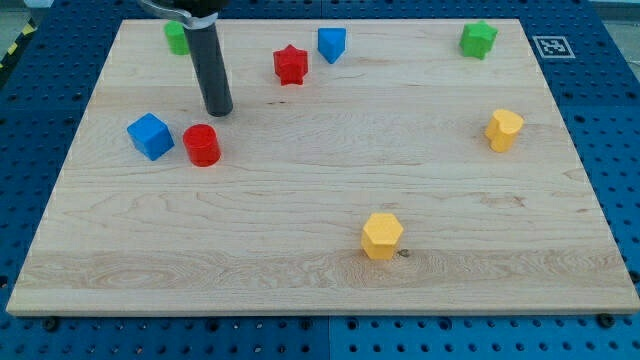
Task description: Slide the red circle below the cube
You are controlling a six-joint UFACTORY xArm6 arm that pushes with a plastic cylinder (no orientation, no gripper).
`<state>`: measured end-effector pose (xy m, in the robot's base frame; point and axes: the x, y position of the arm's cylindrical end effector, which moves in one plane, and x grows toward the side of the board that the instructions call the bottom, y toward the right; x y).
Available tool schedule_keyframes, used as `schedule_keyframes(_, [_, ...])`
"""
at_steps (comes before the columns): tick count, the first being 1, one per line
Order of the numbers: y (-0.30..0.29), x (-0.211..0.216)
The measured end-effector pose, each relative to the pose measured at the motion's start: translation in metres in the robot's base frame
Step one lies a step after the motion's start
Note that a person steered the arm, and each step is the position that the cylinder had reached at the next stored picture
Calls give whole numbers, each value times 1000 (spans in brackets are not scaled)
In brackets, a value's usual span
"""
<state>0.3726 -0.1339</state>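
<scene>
Our tip (219, 110) sits just behind the red circle (202, 145), which is right beside the blue cube (150, 136) at the table's (320, 290) left, ready to push it down; we have no jaws.

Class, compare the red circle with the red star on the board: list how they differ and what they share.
The red circle is a round cylinder; the red star has points. The red circle sits beside the blue cube, lower in the view; the red star sits near the view's top. Both are red and lie apart from my tip.
</scene>
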Motion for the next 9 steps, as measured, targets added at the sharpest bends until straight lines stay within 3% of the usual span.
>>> schedule_keyframes(3, [-2, 106])
schedule_keyframes(4, [-1, 82])
schedule_keyframes(5, [-3, 86])
schedule_keyframes(7, [-46, 173])
schedule_keyframes(8, [-46, 163])
schedule_keyframes(9, [-29, 125])
